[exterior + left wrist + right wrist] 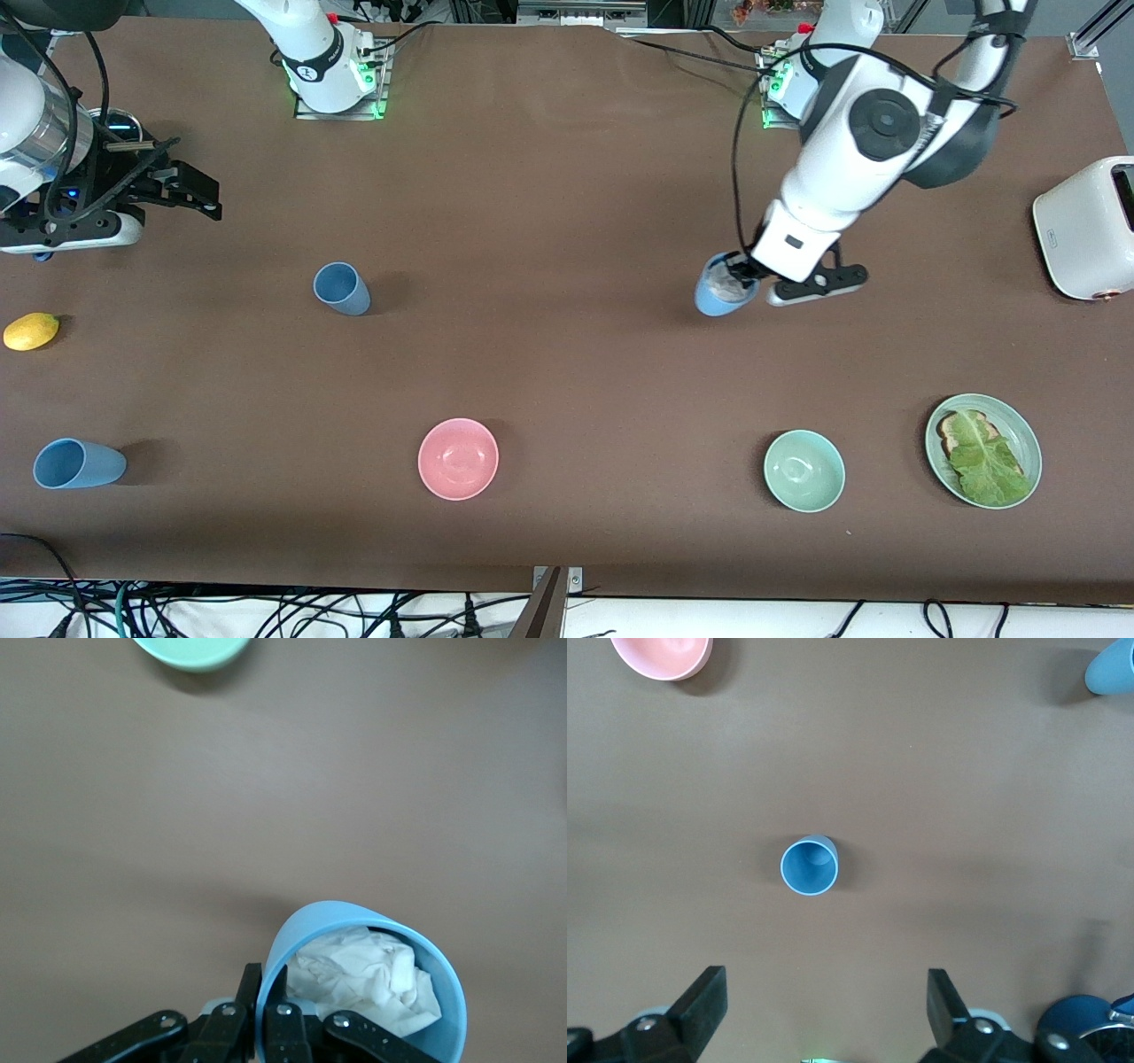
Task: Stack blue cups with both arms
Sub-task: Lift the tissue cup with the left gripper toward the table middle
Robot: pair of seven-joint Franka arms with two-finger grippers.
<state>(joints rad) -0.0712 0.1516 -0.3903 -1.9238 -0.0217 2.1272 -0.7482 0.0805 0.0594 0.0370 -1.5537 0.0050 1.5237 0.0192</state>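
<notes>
Left claw (pixel 742 275) is clamped on the rim of a paper-stuffed cup (pixel 722 288). Right claw (pixel 190 190) hangs spread wide and empty over the surface, waiting. Two more cups, both upright (pixel 342 289), sit untouched; nothing's stacked yet.

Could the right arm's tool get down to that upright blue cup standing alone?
Probably yes: the right tool is open above the upright blue cup, with only bare table around it.
</notes>
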